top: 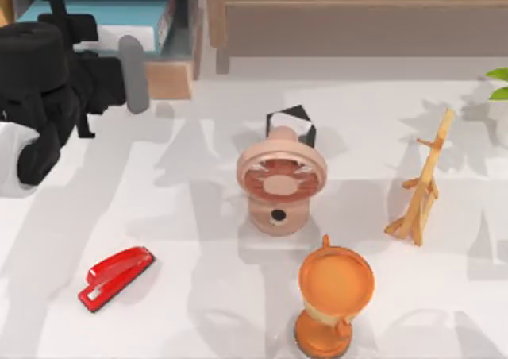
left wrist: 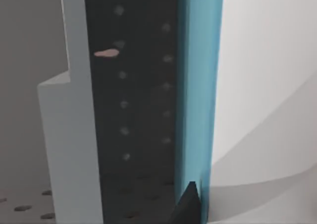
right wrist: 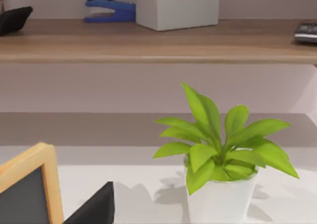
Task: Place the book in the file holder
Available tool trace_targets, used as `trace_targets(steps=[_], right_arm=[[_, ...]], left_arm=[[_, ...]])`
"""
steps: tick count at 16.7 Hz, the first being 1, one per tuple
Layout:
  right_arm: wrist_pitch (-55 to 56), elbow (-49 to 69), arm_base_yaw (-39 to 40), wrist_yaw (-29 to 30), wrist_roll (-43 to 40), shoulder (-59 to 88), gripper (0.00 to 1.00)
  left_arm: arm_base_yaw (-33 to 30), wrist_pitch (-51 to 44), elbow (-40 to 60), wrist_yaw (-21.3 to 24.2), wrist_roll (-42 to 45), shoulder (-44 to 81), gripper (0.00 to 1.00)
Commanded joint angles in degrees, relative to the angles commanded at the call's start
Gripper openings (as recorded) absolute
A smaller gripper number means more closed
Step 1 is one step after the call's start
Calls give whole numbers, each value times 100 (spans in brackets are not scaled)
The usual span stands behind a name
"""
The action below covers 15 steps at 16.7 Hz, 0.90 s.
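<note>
1. At the top view's far-left corner, the book (top: 95, 13) lies inside the file holder (top: 194, 25), its teal cover facing up and its plain white edge turned toward the holder's open front.
2. Our left gripper (top: 75, 29) hangs over the holder's open front, just beside the book's near edge; we cannot tell whether its fingers are parted or closed on anything, because the dark wrist body hides them.
3. In the left wrist view, the teal cover edge (left wrist: 198, 85) stands close against a dark speckled surface, with a pale grey wall (left wrist: 74, 135) beside it and one dark fingertip (left wrist: 188, 199) right at the cover's edge.
4. We judge the book to be stiff and fairly heavy for its size: a thick block of pages between hard boards that should not bend under a pinch.
5. The plain cover looks smooth and may slide between the pads, so the safest hold would be across the full thickness near the middle of a long edge, not at a corner.
6. We judge the placing as nearly or fully done, since the book already sits within the grey walls.
7. Our right arm is parked at the table's right, its wrist camera facing a potted plant (right wrist: 223, 149) and the long wooden shelf (right wrist: 148, 40).
8. A red stapler (top: 115, 277), a pink fan (top: 279, 180), an orange goblet (top: 333, 299) and a small wooden easel (top: 421, 184) stand well apart from the holder.
</note>
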Motion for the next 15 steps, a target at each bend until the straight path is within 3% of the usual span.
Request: trace_targets(steps=[13, 15], right_arm=[[0, 0, 0, 0, 0, 0, 100], [0, 0, 0, 0, 0, 0, 100]], left_arm=[[0, 0, 0, 0, 0, 0, 98], [0, 0, 0, 0, 0, 0, 100]])
